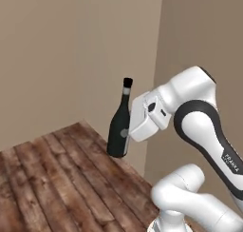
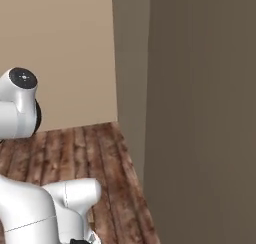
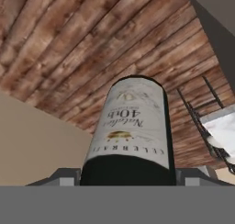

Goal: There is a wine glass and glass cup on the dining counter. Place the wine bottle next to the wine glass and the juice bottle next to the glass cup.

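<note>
Arm: white, dark-jointed; rises from the lower right of the left base view, bends at a raised elbow on the right and reaches back leftward, the hand tilted downward and pointing left at about mid-height

Gripper [image 1: 127, 135]: at the left end of the hand, pressed to the lower body of the wine bottle; in the hand view its two grey finger tips [image 3: 62, 176] stand one on each side of the bottle, tight against the glass – clenched on the bottle

Wine bottle [image 1: 120, 120]: dark green-black, slim neck, dark cap with a pale band beneath it; held upright and lifted clear of the floor, with the wall corner behind it. In the hand view [image 3: 131, 129] it fills the centre, its pale label facing the camera with the lettering upside down

Floor [image 1: 57, 178]: brown wooden planks, well below the bottle's base; seen also in the right base view [image 2: 107, 158]

Walls [image 1: 71, 50]: plain beige on the left, meeting a greyer wall [image 2: 200, 113] at a corner on the right

Stool or rack [image 3: 215, 131]: thin dark legs with a pale top, at the right edge of the hand view; too partial to tell which
</note>
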